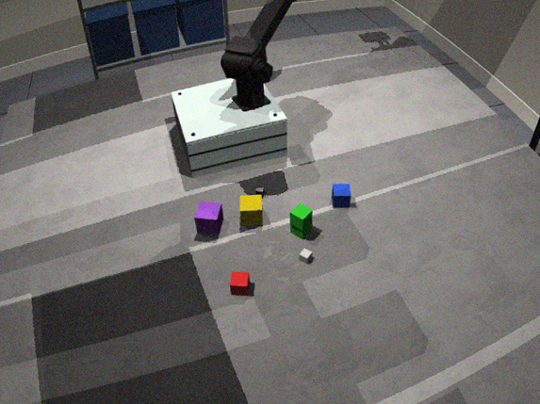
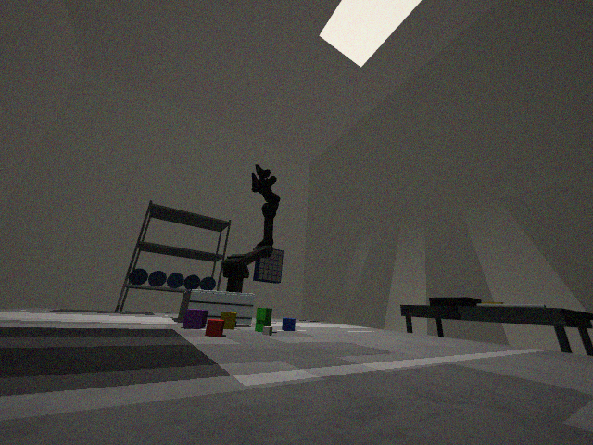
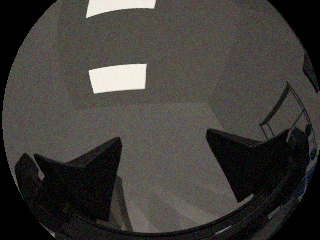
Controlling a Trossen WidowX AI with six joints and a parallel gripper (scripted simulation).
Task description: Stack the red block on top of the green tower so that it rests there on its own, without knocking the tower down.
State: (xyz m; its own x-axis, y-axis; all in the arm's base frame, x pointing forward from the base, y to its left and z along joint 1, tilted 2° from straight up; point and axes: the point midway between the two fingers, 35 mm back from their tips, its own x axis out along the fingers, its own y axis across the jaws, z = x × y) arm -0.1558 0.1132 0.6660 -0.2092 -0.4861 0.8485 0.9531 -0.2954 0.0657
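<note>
Pointing: gripper [image 2: 260, 173] aimed upward, fingers spread wide, holding nothing.
Red block [image 1: 239, 282]: lay on the floor, near the green tower [image 1: 301, 219].

Grey patchwork floor [image 1: 123, 305], a metal shelf [image 2: 177, 248] at left (blue bins below), dark bench [image 2: 498, 313] at right, bright ceiling panel [image 2: 369, 26] overhead.

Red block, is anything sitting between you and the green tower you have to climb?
Almost. A small white cube sits on the floor just beside the straight line from the red block to the green tower. The open gripper is raised high, pointing upward, with nothing visible between it and the red block.
</note>
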